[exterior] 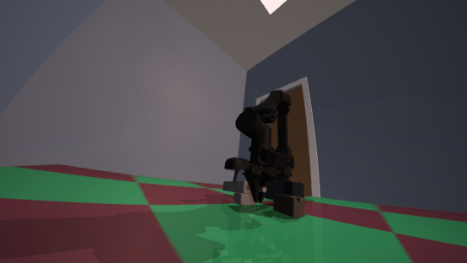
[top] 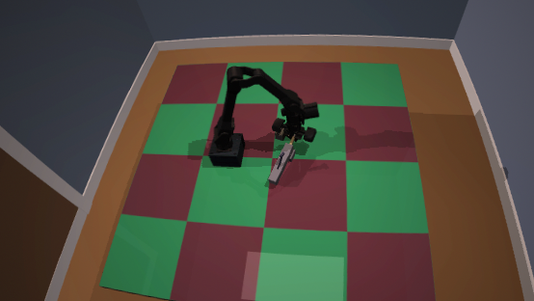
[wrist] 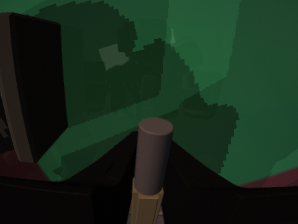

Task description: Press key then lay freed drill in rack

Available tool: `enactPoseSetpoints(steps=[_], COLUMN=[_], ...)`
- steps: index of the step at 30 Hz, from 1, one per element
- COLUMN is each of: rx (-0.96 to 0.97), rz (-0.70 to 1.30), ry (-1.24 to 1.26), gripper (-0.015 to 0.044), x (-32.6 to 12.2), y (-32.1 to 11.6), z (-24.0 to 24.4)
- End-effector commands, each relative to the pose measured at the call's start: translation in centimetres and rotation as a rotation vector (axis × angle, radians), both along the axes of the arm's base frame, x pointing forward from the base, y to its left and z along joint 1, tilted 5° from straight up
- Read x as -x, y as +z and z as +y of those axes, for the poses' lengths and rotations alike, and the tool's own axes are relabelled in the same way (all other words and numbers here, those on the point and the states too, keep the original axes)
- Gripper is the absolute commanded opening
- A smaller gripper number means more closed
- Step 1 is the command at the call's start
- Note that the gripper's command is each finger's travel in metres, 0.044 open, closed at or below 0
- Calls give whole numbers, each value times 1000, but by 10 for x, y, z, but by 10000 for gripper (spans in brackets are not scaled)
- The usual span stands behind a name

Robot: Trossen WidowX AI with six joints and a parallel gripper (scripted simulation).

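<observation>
The drill [wrist: 153, 160] [top: 292, 140] shows in the wrist view as a grey round end with a brass-coloured part behind it; its round end [exterior: 264, 190] shows in the exterior view. My gripper [wrist: 147, 139] [top: 294, 135] [exterior: 258, 201] points down, shut on the drill, one black finger on each side. The drill's brass part runs toward the long grey fixture [top: 280, 165] [exterior: 244, 199], which lies slanted on the floor. Small raised parts stand on the fixture; I cannot tell which is the key. I cannot make out the rack for certain.
A dark block [exterior: 289, 205] [wrist: 36, 85] stands close beside the gripper, mostly hidden by the arm in the top view; it may be the rack. The arm's black base [top: 226, 151] stands left of the fixture on the chequered floor [top: 383, 193].
</observation>
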State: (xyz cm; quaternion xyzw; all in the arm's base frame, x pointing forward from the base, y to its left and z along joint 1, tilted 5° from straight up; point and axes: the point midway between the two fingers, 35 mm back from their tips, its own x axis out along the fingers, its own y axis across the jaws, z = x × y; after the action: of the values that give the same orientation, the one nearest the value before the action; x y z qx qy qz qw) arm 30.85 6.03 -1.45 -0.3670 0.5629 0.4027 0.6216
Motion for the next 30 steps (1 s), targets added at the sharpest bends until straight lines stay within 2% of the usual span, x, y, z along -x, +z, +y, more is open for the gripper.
enactPoseSetpoints(steps=[1, 30], rx=[1, -1], rz=[2, 1], ry=[0, 0], gripper=[0, 0], x=[1, -7], y=[1, 4], z=[0, 16])
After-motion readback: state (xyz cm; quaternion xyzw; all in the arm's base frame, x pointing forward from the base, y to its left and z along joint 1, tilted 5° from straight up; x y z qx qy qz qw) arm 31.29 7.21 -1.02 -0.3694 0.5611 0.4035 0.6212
